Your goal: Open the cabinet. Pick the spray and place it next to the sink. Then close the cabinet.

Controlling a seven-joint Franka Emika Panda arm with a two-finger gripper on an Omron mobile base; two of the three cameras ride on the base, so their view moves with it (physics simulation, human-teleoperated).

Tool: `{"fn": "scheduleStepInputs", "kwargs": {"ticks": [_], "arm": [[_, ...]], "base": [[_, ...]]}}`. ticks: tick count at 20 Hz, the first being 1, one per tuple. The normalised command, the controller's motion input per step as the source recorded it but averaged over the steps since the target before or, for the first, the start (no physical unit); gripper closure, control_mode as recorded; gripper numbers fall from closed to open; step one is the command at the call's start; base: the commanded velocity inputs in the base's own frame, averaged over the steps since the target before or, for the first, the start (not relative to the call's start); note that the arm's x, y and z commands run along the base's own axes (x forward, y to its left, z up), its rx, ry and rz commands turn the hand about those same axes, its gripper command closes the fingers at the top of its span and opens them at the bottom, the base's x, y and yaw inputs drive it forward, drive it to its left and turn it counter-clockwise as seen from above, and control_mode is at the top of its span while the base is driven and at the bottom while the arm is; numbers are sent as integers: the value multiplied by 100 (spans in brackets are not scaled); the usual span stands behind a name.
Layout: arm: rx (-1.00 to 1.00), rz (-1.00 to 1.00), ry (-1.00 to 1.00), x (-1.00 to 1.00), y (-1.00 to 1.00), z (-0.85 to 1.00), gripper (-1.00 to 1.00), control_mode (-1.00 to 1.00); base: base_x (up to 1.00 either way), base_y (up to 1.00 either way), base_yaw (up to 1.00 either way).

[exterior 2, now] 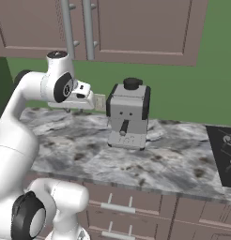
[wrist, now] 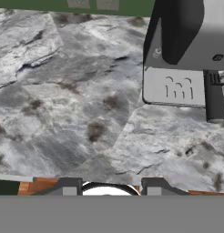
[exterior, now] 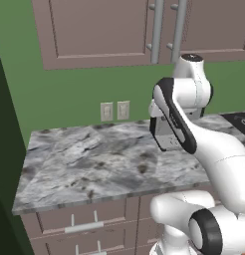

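The cabinet [exterior: 99,30] hangs on the green wall above the counter. Both doors are shut, and its two grey bar handles [exterior: 157,30] stand side by side in the middle. The right base view shows the same cabinet [exterior 2: 145,28] and handles [exterior 2: 67,28]. My gripper [wrist: 111,187] hovers over the grey marbled counter [wrist: 63,91], below the handles. Its fingers point down, stand apart and hold nothing. My hand [exterior 2: 83,96] sits left of the coffee machine. The spray and the sink are out of view.
A grey coffee machine [exterior 2: 129,115] stands on the counter against the wall, close to the right of my hand. A black flat panel with pale ring marks [exterior 2: 225,154] lies in the counter at far right. Drawers [exterior: 84,219] run below the counter edge. A dark wall [exterior: 5,149] closes the left.
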Motion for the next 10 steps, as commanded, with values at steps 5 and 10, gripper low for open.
{"fn": "scheduleStepInputs", "kwargs": {"ticks": [5, 10], "arm": [[0, 0, -13, -12, 0, 0, -100, -100], [0, -3, -44, -16, 0, 23, -100, -100]], "base": [[0, 0, 0], [0, 0, 0]]}}
